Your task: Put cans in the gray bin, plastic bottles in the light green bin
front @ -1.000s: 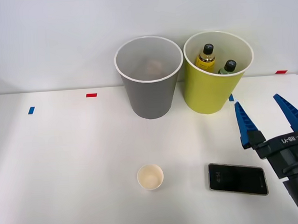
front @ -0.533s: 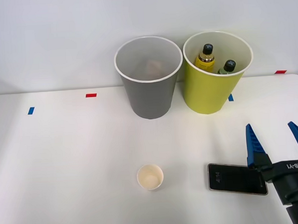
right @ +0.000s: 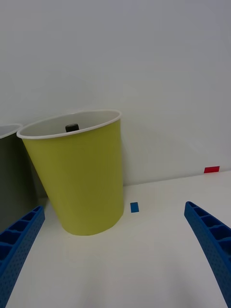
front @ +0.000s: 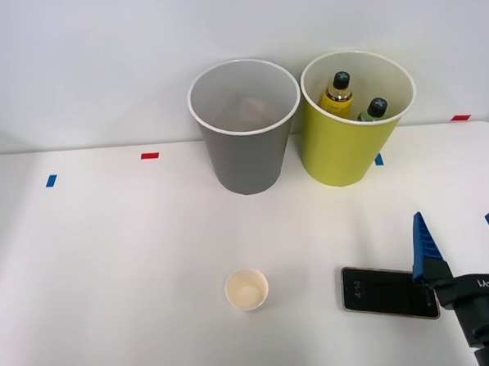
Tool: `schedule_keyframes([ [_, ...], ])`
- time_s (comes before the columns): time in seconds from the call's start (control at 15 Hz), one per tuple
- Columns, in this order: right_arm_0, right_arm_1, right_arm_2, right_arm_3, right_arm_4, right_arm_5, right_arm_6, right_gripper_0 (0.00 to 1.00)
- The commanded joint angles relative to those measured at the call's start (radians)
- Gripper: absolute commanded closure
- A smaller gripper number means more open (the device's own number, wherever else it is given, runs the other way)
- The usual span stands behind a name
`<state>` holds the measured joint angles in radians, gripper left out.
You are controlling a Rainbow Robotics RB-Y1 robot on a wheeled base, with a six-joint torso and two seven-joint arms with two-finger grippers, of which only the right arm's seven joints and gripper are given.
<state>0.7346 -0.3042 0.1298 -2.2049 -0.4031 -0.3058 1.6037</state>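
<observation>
The gray bin (front: pixel 245 154) stands at the back centre, and a dim reddish shape (front: pixel 253 109) lies deep inside it; I cannot tell whether it is a can. Right beside it stands the light green bin (front: pixel 342 157), holding the two plastic bottles, a yellow one (front: pixel 337 94) and a green one (front: pixel 375 109), both black-capped. My right gripper (front: pixel 455 219) hangs open and empty at the near right, well in front of the light green bin. From the wrist, the light green bin (right: pixel 82 178) fills the left half with one black cap (right: pixel 72 127) over its rim, my gripper (right: pixel 114 207) spread wide.
A small cream paper cup (front: pixel 247 289) stands upright near the table's front centre. A black phone (front: pixel 385 291) lies flat just left of my gripper's fingers. Red and blue tape marks dot the white table (front: pixel 109 256).
My open gripper has drawn back from beside the light green bin toward the table's near right edge, and now stands by the phone. Nothing else moved.
</observation>
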Motion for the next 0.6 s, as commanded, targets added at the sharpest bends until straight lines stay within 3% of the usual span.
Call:
schedule_keyframes([
  [0.07,-0.003,0.065,0.004,0.002,0.082,0.001,-0.042,0.0],
  [0.33,0.051,0.185,0.01,0.002,0.333,-0.016,-0.248,0.0],
  [0.47,0.077,0.208,0.022,0.005,0.377,-0.032,-0.278,0.0],
  [0.6,0.066,0.209,0.028,0.096,0.389,-0.141,-0.28,0.0],
])
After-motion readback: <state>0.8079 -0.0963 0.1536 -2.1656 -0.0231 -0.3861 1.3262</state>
